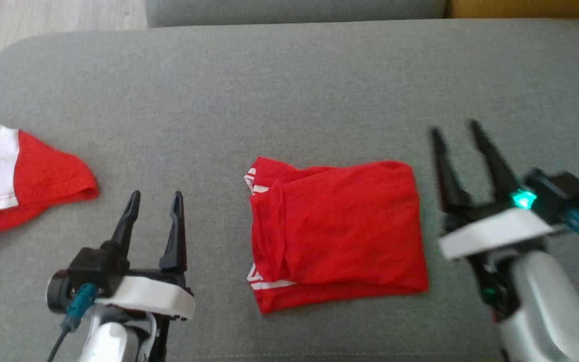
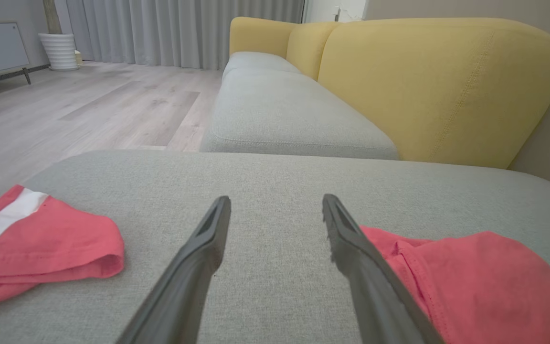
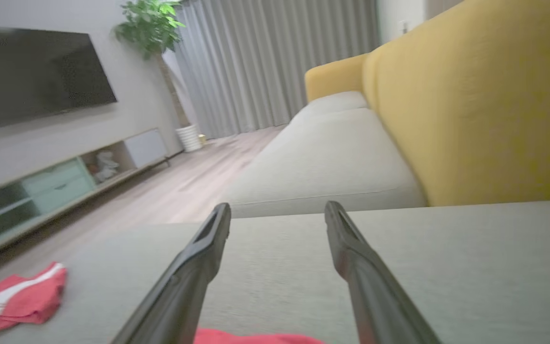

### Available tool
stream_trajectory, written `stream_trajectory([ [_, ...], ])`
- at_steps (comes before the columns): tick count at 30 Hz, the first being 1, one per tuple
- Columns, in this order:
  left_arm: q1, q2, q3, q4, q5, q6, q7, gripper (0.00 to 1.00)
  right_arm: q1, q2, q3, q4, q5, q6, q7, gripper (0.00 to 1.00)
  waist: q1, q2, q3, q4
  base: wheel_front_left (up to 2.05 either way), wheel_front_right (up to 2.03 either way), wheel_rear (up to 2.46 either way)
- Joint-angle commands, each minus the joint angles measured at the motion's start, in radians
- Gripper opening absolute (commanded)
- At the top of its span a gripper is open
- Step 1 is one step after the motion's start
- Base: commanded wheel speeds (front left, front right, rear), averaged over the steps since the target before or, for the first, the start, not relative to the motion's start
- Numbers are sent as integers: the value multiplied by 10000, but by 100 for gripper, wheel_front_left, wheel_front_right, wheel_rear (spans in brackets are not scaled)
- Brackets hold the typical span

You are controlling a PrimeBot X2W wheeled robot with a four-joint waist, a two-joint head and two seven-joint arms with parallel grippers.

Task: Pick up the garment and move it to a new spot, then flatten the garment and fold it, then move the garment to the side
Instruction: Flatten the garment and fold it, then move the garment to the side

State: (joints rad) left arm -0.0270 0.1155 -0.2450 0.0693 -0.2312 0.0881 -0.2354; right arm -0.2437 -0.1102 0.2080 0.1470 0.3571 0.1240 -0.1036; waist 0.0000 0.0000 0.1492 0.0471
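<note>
Red soft-knit folded garment w/ white stripe trim (image 1: 337, 234) lay mid grey fabric sofa cushion (image 1: 269, 90), btwn my two grippers. It looked light, limp & floppy. I judged the folds would slip apart if lifted by one layer, so best hold was pinching all layers at opposite edges. My left gripper (image 1: 156, 194) & right gripper (image 1: 455, 127) both stood w/ fingers apart, empty, clear of the cloth. No brand, label or legible writing seen.

Grey sofa seat (image 1: 289, 75), yellow backrest (image 2: 437, 86), pale wood floor (image 2: 89, 110), grey curtains (image 3: 265, 62), wall-mtd TV (image 3: 36, 71), plant (image 3: 148, 28) by curtains.
</note>
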Motion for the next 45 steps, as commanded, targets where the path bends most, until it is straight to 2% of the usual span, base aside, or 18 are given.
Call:
stream_trajectory([
  [1, -274, 229, 406, -397, 20, 45, 11, 100, 368, -80, -415, -758, -598, 67, 216, 100, 0, 0, -117, -62, 0, 0, 0],
  [4, -190, 353, 432, -465, 42, 70, 62, 100, 1011, -144, -1121, -1328, -1184, 67, 494, 100, 0, 0, -291, -102, 0, 0, 0],
  [7, -99, 433, 444, -492, 45, 83, 111, 100, 1398, -150, -1367, -1655, -1421, 67, 678, 100, 0, 0, -437, -132, 0, 0, 0],
  [23, 1019, 727, 196, -782, 120, 291, 581, 100, 3511, 151, -1751, -3042, -1930, 67, 1588, 100, 0, 0, -1524, -55, 0, 0, 0],
  [30, 1356, 822, 246, -907, 199, 533, 543, 100, 3865, 285, -1722, -3265, -1985, 67, 1755, 100, 0, 0, -1692, -10, 0, 0, 0],
  [45, 1392, 988, 206, -1083, 310, 745, 561, 100, 3965, 412, -1781, -3354, -1978, 67, 1822, 100, 0, 0, -1755, -7, 0, 0, 0],
])
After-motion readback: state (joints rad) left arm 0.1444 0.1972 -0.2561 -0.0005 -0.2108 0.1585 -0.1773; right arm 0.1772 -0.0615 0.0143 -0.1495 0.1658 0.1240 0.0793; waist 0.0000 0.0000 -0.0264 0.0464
